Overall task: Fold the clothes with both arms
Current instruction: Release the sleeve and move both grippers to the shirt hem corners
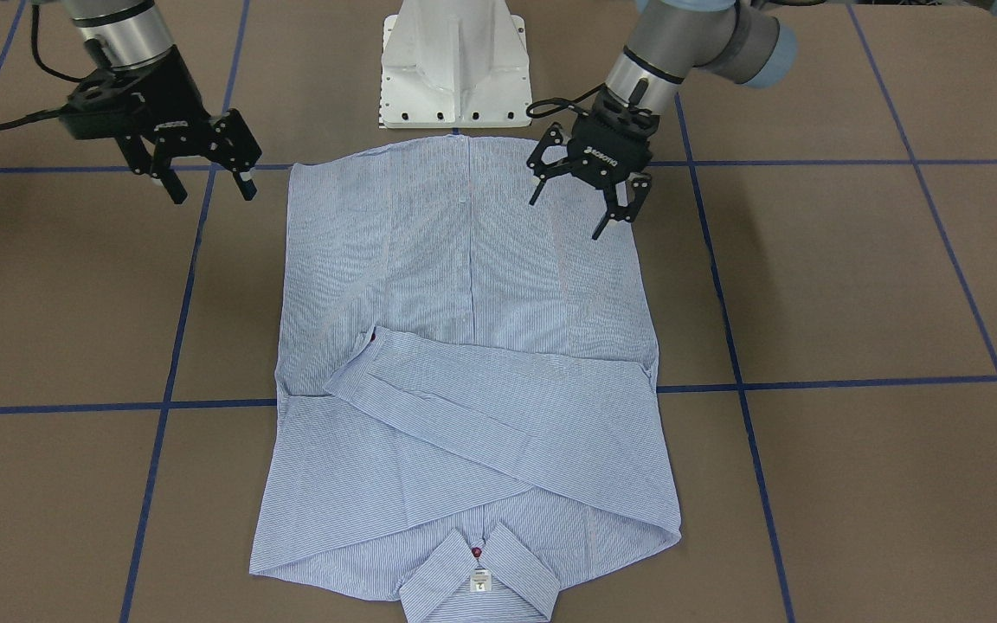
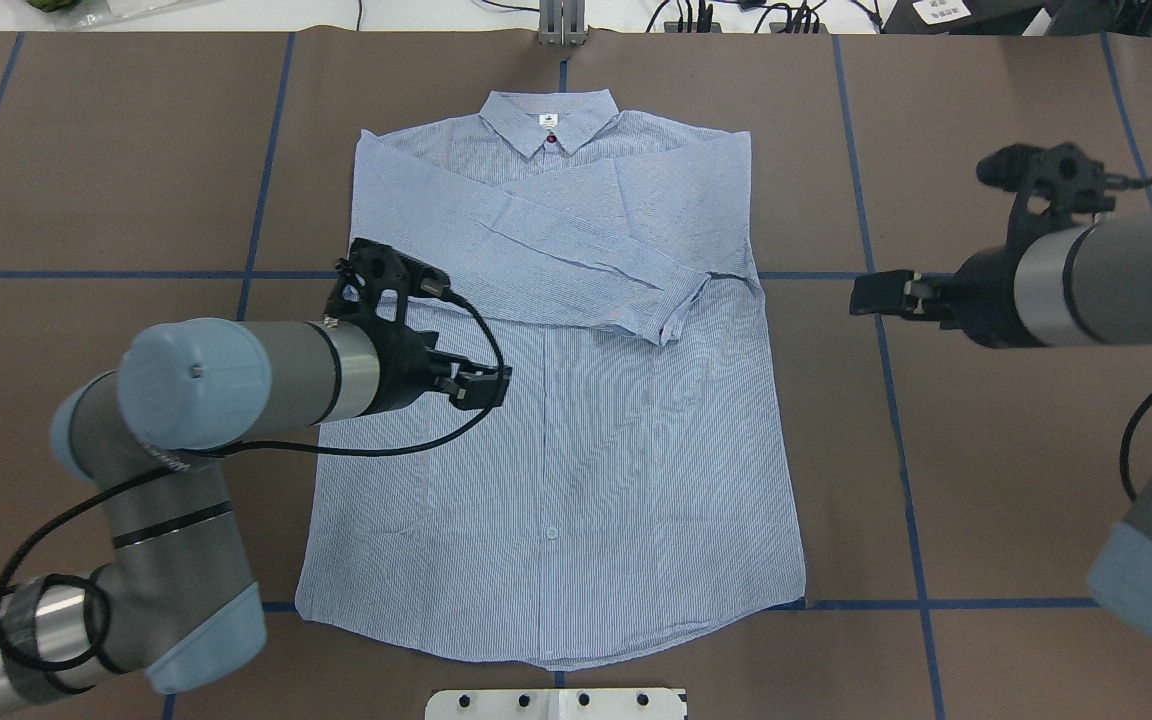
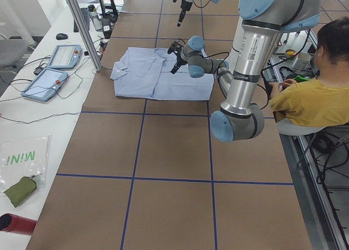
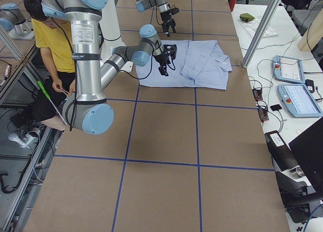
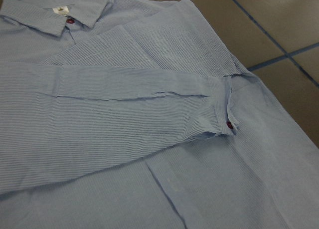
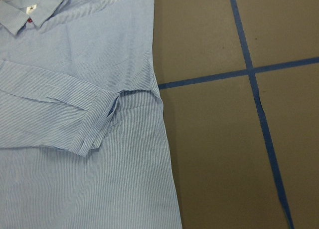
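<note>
The clothes are one light blue striped shirt (image 1: 464,285) (image 2: 576,450), lying flat and buttoned. Its collar (image 2: 549,118) points away from the robot's base, and both sleeves are folded across the chest. My left gripper (image 1: 568,212) (image 2: 496,385) hangs open just above the shirt's body, near the edge on the robot's left, holding nothing. My right gripper (image 1: 213,192) (image 2: 861,297) is open over bare table beside the shirt's other edge, level with the folded cuff (image 6: 92,121). Both wrist views show only cloth (image 5: 149,114) and table, no fingers.
The white pedestal base (image 1: 455,61) stands just behind the shirt's hem. Blue tape lines (image 2: 896,400) grid the brown table. A seated person in yellow (image 3: 311,97) is beside the robot. Tablets (image 3: 54,70) and cables lie on the side bench past the collar.
</note>
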Tool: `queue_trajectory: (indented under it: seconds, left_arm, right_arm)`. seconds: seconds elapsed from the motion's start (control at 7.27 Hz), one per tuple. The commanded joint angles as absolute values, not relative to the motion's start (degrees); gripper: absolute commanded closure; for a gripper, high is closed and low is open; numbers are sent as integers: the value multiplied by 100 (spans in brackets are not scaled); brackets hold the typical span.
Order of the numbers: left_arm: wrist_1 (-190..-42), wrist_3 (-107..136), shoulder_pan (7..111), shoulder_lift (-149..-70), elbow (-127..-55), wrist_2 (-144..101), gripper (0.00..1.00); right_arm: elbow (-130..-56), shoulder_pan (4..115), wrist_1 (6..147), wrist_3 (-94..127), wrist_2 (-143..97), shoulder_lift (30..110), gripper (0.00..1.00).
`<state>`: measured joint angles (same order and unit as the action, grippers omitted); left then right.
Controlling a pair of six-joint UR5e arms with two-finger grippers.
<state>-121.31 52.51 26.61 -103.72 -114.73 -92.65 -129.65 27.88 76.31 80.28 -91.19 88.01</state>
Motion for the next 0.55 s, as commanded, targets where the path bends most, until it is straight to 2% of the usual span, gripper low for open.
queue_trajectory:
  seconds: [0.0,0.41]
  left_arm:
    - [-12094,6611,2323,-9476,-11830,-9150,0]
    - [-12059,7530,1444,-9064,-11830,-8666,0]
  right_arm:
    - [-13104,1847,7638,8612,-8289,8956,0]
    - [-13104,1775,7646,8613,-8200,8965,0]
